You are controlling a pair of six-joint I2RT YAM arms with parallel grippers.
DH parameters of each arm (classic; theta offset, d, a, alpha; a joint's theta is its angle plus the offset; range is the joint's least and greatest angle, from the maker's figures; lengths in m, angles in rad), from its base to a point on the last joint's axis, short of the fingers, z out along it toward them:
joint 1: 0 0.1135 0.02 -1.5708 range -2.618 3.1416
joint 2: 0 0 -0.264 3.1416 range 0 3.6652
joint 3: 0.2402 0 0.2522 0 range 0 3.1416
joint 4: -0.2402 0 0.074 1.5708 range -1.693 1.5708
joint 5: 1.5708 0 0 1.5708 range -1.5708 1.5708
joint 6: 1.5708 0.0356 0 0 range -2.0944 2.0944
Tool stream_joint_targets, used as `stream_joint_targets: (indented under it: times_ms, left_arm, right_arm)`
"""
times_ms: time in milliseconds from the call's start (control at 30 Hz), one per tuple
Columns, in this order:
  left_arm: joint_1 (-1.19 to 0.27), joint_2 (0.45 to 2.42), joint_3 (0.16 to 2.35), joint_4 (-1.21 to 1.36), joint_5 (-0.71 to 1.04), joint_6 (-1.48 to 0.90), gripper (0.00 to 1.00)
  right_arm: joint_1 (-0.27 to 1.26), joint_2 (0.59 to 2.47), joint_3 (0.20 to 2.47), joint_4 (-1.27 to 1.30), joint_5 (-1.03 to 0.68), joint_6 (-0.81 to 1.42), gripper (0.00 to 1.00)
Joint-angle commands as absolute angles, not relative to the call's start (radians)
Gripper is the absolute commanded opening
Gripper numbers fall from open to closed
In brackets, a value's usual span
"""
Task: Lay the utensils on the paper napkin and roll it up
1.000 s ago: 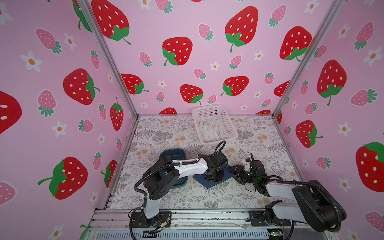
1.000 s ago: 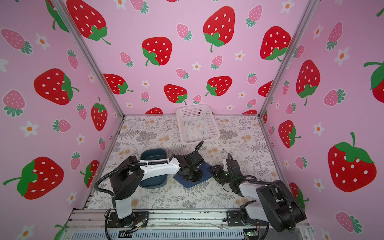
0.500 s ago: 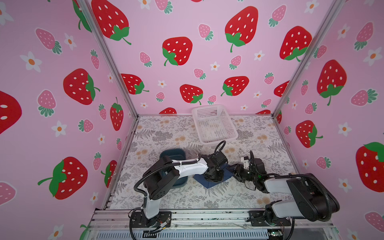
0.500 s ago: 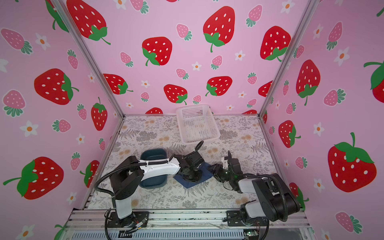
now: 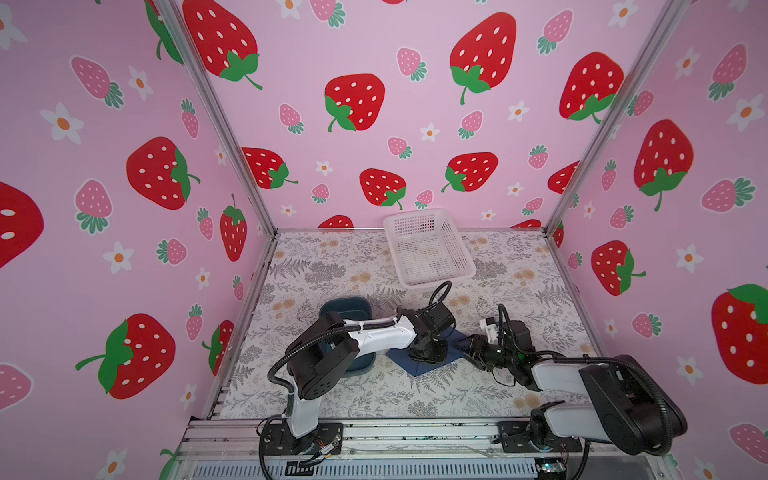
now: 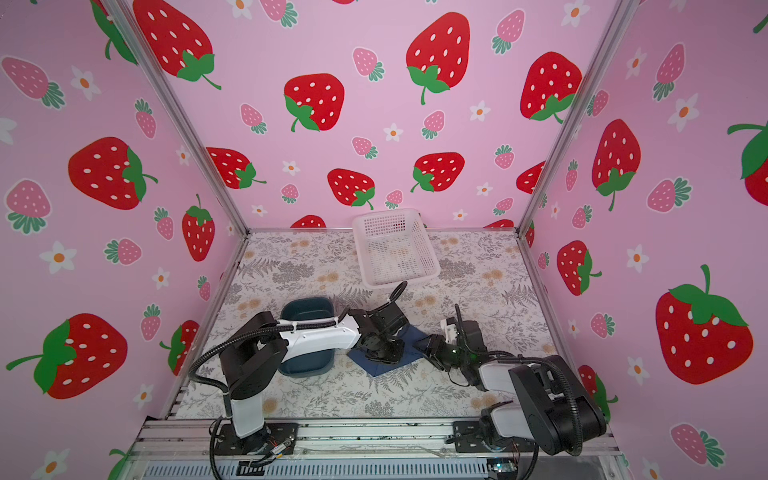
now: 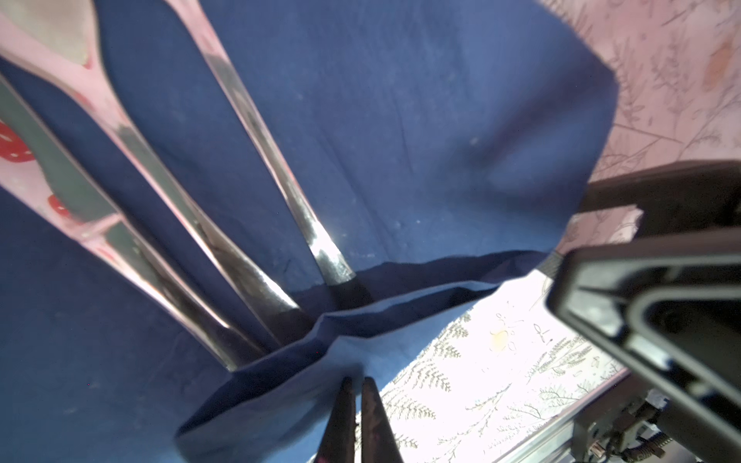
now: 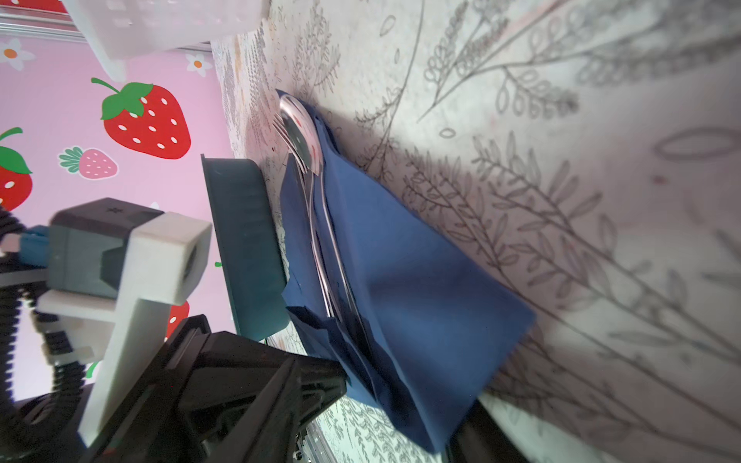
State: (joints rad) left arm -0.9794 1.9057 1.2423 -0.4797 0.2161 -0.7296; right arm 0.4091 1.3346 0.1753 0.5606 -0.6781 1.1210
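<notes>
Left wrist view: the utensils [image 7: 192, 224] lay on the paper napkin [image 7: 401, 120], three shiny handles side by side, slightly fanned, none crossing. Their long axis ran from the napkin's folded flap to its far corner. Handle ends sat tucked under the flap, heads pointing away from it. The right wrist view showed a spoon [image 8: 302, 136] bowl and fork [image 8: 280, 126] tines at that far corner. The third piece was mostly hidden behind them, likely the knife.

The left claw [image 7: 356, 385] sat at the flap, over the handle ends. Its tips nearly met, clenched on the flap's paper as far as I could judge. The right claw [image 7: 573, 240] sat at the napkin's side corner, off to one side of the utensils' axis. Its jaws were parted with desk [image 5: 332, 266] showing between them, holding nothing visible. Whether it touched the paper edge, could not tell.

Judgement: placing done, flap folded, roll not started. The roll should run sideways across the handles, so the right claw was nearer the free corner and the left claw nearer the handle ends.

The napkin lay on the desk. The teal tray [image 8: 244, 248] stood just beside the napkin, opposite the right claw. The white basket [image 5: 415, 215] was well apart, beyond the far corner.

Counts: three utensils, one napkin, one tray, one basket, two claws.
</notes>
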Motion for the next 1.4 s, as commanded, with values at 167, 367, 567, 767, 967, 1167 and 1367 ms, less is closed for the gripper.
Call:
stream_joint_targets:
  times_ms: [167,367,567,767,967,1167,1367]
  left_arm:
    - [-0.976,1.875,1.24,-0.505,0.187,-0.726,0.09]
    - [-0.975,1.871,1.236,-0.505,0.184,-0.725,0.09]
    - [-0.975,1.878,1.239,-0.502,0.187,-0.726,0.09]
    - [-0.976,1.878,1.238,-0.502,0.185,-0.731,0.09]
    - [-0.976,1.878,1.238,-0.5,0.187,-0.73,0.09]
    - [-0.976,1.881,1.238,-0.499,0.186,-0.732,0.09]
    - [-0.975,1.882,1.238,-0.5,0.185,-0.732,0.09]
  right_arm:
    - [0.403,1.203,0.208,0.257,-0.585,1.05,0.56]
    - [0.403,1.108,0.152,0.259,-0.604,1.118,0.56]
    - [0.411,1.128,0.106,0.378,-0.657,1.196,0.56]
    - [0.42,1.2,0.104,0.447,-0.647,1.228,0.56]
    - [0.422,1.274,0.087,0.567,-0.623,1.301,0.56]
    - [0.422,1.297,0.072,0.676,-0.584,1.324,0.56]
    - [0.422,1.411,0.089,0.867,-0.652,1.345,0.56]
